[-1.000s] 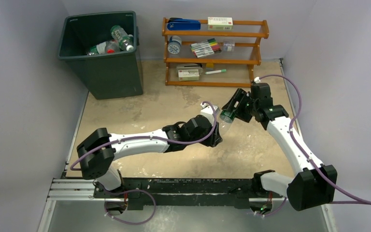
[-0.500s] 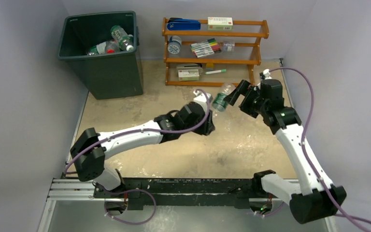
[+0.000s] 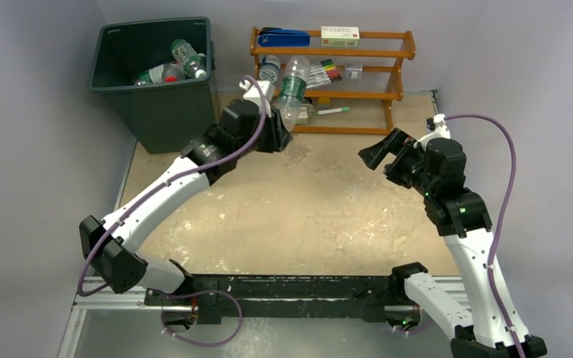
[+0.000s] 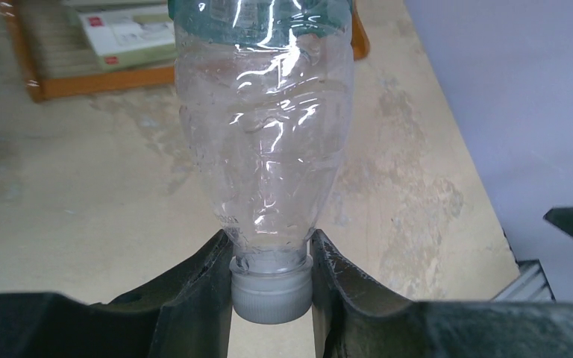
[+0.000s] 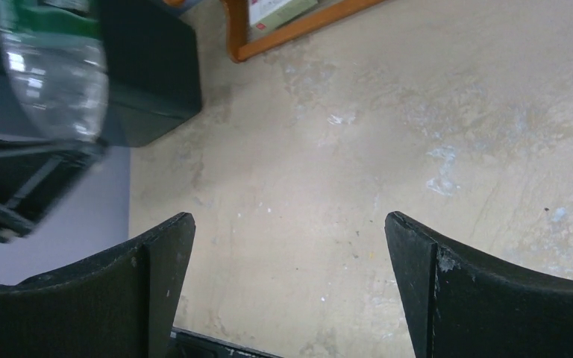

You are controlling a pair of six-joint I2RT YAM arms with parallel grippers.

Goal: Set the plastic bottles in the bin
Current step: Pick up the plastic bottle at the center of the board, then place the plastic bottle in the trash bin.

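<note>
A clear plastic bottle (image 3: 293, 88) with a green label is raised in front of the orange rack, to the right of the bin (image 3: 157, 74). My left gripper (image 3: 282, 125) is shut on its white cap; in the left wrist view the cap (image 4: 271, 292) sits clamped between both fingers, with the bottle body (image 4: 265, 127) above. The dark green-grey bin holds several bottles (image 3: 171, 66). My right gripper (image 3: 371, 155) hangs open and empty over the right part of the table. In the right wrist view its fingers (image 5: 157, 276) stand wide apart and the held bottle (image 5: 56, 71) shows blurred at top left.
An orange wooden rack (image 3: 332, 78) with marker pens, small boxes and a stapler stands at the back, right behind the raised bottle. Grey walls enclose the beige table (image 3: 306, 216) on both sides. A metal rail (image 3: 268, 287) runs along the near edge.
My right gripper opened and let go of the bottle, then rose. The left arm, gripping the bottle's cap, swung it up and left toward the bin.
</note>
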